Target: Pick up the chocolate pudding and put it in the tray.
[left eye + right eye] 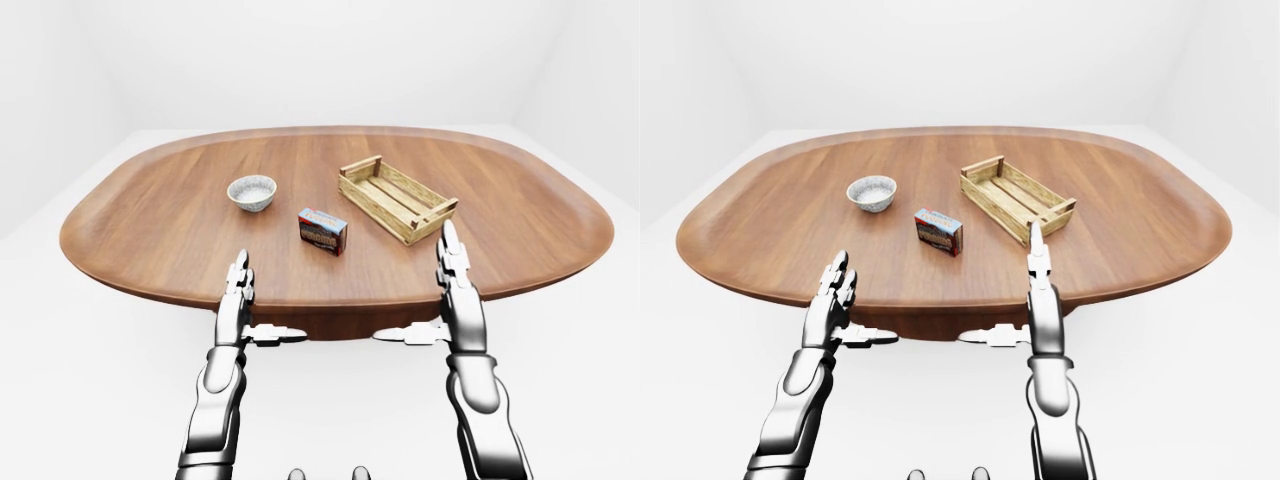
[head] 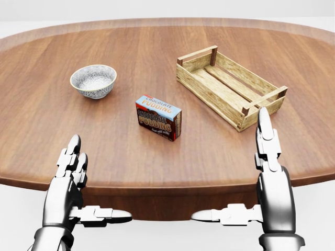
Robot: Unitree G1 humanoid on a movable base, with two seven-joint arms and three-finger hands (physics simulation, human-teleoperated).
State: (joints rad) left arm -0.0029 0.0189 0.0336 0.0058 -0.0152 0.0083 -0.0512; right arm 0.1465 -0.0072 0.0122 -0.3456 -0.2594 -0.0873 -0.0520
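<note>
Head view shows reach step: right hand (image 2: 264,157), fingers spread and empty, must reach left to the pudding (image 2: 158,117).

Bare simulated room: white walls (image 1: 320,60), white floor (image 1: 60,400), lone oval wooden table (image 1: 150,230).

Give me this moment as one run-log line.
phase: pre-grasp | chocolate pudding: on table, untouched | tray: empty | left hand: open | right hand: open, away from tray
</note>
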